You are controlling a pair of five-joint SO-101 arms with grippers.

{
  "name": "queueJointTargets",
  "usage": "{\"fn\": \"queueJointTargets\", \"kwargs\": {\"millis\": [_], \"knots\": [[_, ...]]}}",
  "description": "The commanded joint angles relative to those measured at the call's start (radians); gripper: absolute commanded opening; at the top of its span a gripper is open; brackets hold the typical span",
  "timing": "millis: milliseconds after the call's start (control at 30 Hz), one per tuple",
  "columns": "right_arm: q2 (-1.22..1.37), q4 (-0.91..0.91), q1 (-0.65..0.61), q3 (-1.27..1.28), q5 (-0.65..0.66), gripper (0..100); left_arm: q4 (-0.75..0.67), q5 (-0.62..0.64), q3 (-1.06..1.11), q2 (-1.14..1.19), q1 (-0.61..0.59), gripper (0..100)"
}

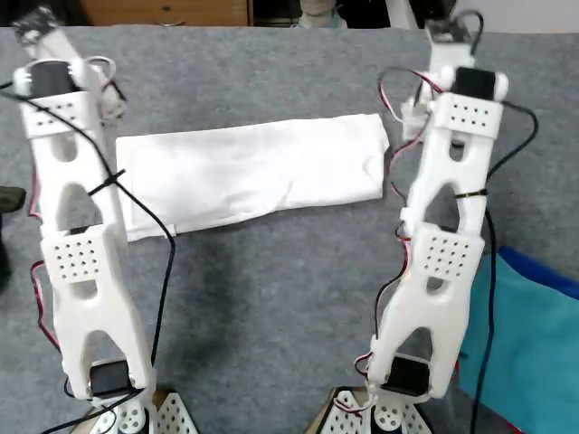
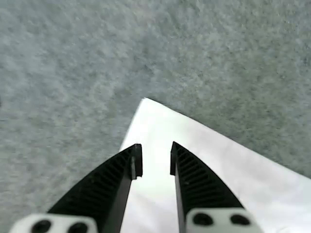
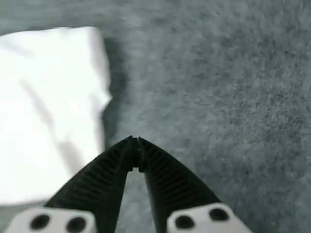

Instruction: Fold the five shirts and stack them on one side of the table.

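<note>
A folded white shirt lies as a long strip across the grey surface, between the two arms; the left pincer hovers over one corner of it, jaws slightly apart, holding nothing; the right pincer is closed tip to tip, empty, over bare surface just beside the shirt's other end; a teal cloth lies near the right arm's base.

White shirt: you see it folded into a long band, lying flat and crosswise on the table, lightly creased.
Teal cloth: spread at your right near edge.
Blue fabric: borders the teal cloth's far side.
</note>
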Motion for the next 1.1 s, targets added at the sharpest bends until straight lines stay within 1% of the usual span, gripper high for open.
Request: {"fn": "queueJointTargets", "kwargs": {"millis": [0,100,200,333,433,533,633,1000,1067], "knots": [[0.105,-0.109,0.059,-0.064,-0.008,0.5,0.029,-0.081,0.075,-0.077,-0.043,12],[0.182,-0.114,0.101,-0.183,-0.011,0.5,0.029,-0.117,0.301,-0.143,-0.066,17],[0.251,-0.11,0.124,-0.306,-0.012,0.5,0.026,-0.138,0.47,-0.22,-0.095,17],[0.329,-0.063,0.11,-0.464,-0.011,0.5,0.008,-0.183,0.568,-0.268,-0.091,18],[0.34,-0.066,0.104,-0.467,-0.008,0.5,-0.06,-0.186,0.605,-0.243,-0.063,19],[0.332,-0.066,0.11,-0.467,-0.009,0.5,-0.115,-0.178,0.623,-0.191,-0.038,22],[0.332,-0.066,0.11,-0.467,-0.009,0.5,-0.137,-0.178,0.611,-0.13,-0.026,23],[0.331,-0.074,0.111,-0.467,-0.009,0.5,-0.133,-0.178,0.463,0.088,-0.028,22],[0.331,-0.074,0.111,-0.467,-0.009,0.5,-0.132,-0.178,0.451,0.119,-0.026,21]]}}
